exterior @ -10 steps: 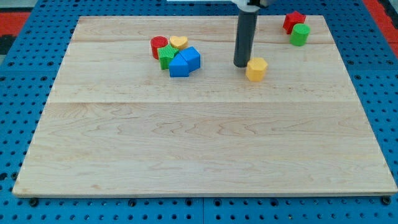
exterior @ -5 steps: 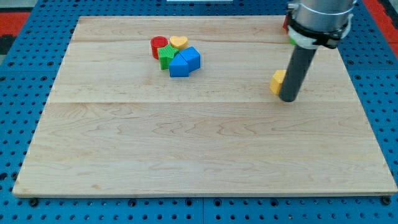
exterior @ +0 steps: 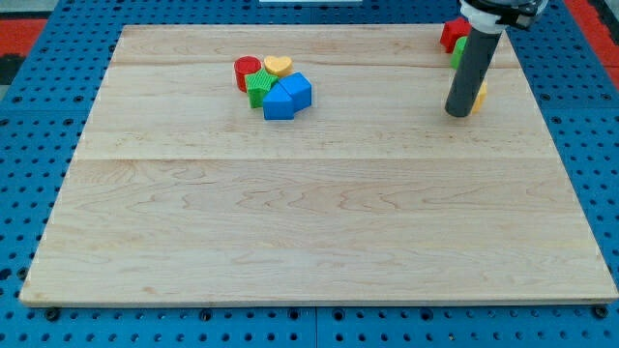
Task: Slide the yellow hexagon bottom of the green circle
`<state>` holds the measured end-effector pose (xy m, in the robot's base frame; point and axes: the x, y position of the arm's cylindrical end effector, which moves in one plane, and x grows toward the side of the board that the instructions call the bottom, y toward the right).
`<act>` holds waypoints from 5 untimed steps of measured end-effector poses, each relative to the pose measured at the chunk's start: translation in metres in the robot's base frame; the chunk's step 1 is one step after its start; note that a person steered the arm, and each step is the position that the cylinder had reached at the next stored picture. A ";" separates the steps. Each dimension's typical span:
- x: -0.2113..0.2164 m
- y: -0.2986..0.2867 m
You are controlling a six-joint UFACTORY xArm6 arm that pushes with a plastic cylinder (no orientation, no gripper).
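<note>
The yellow hexagon is almost wholly hidden behind my rod; only a sliver shows at the rod's right side, near the board's upper right. The green circle is mostly hidden behind the rod too, showing just above the hexagon. My tip rests on the board at the hexagon's left side, touching or nearly touching it. A red block sits just up and left of the green circle.
A cluster lies at the upper left of the middle: a red cylinder, a yellow heart, a green block and two blue blocks. The wooden board lies on a blue pegboard.
The yellow hexagon has moved right and up, from mid-board to just below the green circle. My rod swung around it and now stands at its left side.
</note>
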<state>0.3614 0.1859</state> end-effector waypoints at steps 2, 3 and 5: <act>-0.022 0.002; 0.009 0.006; -0.010 0.021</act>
